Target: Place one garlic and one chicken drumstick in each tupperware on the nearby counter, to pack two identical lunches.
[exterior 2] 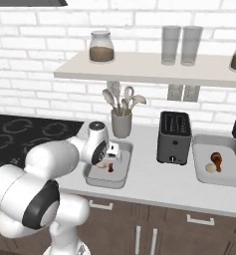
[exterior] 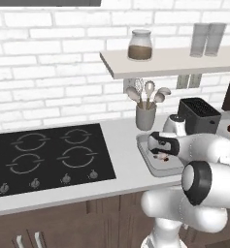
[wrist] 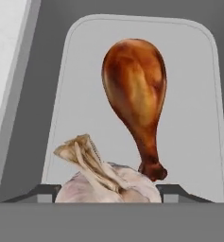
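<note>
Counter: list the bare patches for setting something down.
Free: the counter strip between cooktop and near tupperware, and between toaster and near tupperware. Crowded: utensil holder corner; both trays, each holding garlic and a drumstick.

Toaster [exterior 2: 174, 137] crowds tray [exterior 2: 92, 178] – utensil crock [exterior 2: 121, 124] behind, seemingly.

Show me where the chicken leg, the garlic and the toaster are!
chicken drumstick [wrist: 134, 90]: hand view, on its fat meaty end.
garlic [wrist: 108, 186]: hand view, on the bulb, below its dry stalk.
toaster [exterior 2: 174, 137]: right base view, on its black front.
</note>
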Motion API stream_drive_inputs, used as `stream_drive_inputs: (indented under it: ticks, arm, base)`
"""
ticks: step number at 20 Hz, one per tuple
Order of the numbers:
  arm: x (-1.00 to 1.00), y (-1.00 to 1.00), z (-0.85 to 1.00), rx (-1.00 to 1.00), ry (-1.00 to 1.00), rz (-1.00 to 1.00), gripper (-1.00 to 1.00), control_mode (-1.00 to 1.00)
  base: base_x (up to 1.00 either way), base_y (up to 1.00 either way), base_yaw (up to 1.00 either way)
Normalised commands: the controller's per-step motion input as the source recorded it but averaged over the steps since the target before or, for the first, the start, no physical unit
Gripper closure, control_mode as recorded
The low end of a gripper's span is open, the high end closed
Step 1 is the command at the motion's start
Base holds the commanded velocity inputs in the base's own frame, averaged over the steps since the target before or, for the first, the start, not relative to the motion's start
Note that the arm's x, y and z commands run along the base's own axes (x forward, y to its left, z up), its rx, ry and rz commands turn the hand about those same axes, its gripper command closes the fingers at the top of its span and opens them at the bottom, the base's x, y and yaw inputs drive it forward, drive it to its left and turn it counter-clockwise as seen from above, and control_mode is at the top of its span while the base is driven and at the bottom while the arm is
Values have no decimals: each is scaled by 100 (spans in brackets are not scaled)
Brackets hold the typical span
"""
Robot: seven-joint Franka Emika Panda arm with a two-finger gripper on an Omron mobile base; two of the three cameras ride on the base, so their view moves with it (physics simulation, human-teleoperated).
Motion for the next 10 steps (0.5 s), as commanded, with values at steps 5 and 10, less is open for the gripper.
stream_drive_inputs:
  ticks: [5,10]
  arm:
    - [42,0,-40,0,2,4,-100,-100]
    - [0,-10,-2,0,0,0,-100,-100]
  base:
    - [0,0,0]
    - [0,0,0]
